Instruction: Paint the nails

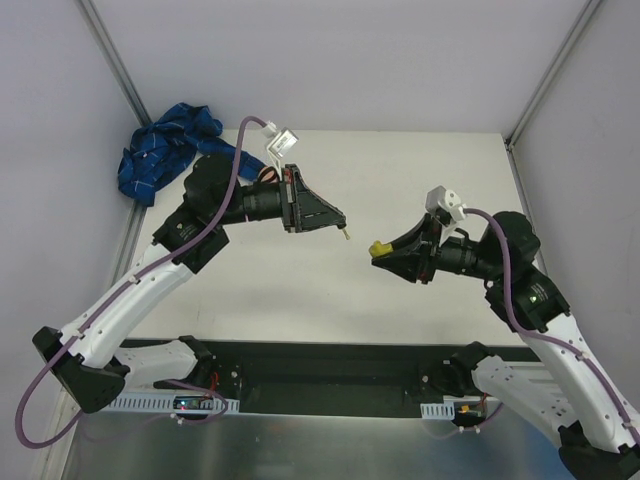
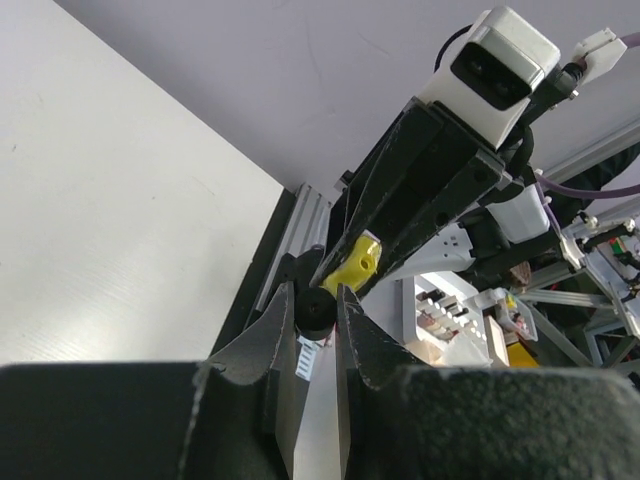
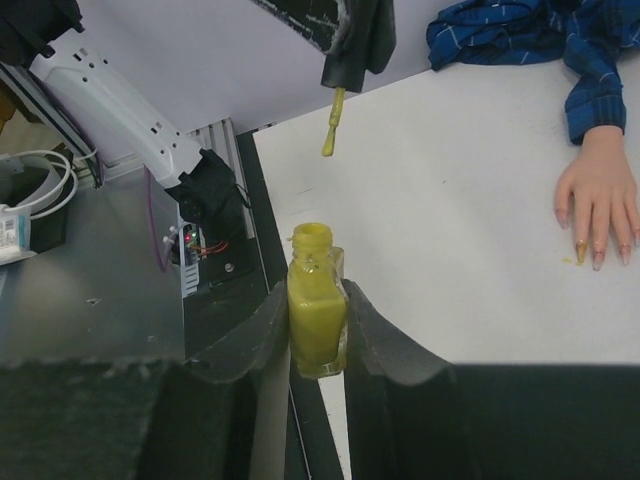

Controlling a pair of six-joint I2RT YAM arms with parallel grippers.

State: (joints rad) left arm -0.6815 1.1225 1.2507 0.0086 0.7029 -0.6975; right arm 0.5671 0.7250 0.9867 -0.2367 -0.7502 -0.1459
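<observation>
Now you have one bottle (image 3: 317, 322) of yellow polish, open at the neck, pinched upright between the jaws of your right gripper (image 1: 388, 252), low in the right wrist view. Your left gripper (image 1: 337, 218) has its jaws pinched on one black cap (image 2: 316, 311), and its single brush (image 3: 330, 135), wet with yellow, hangs above the bottle's mouth without touching it. One mannequin hand (image 3: 598, 190) lies flat on the white table (image 3: 450, 200) at the right edge of that view, with its blue plaid sleeve (image 3: 520, 35) towards the upper right. You can count four of the nails (image 3: 598, 262); one carries yellow, and one yellow speck sits on the table just beside it.
</observation>
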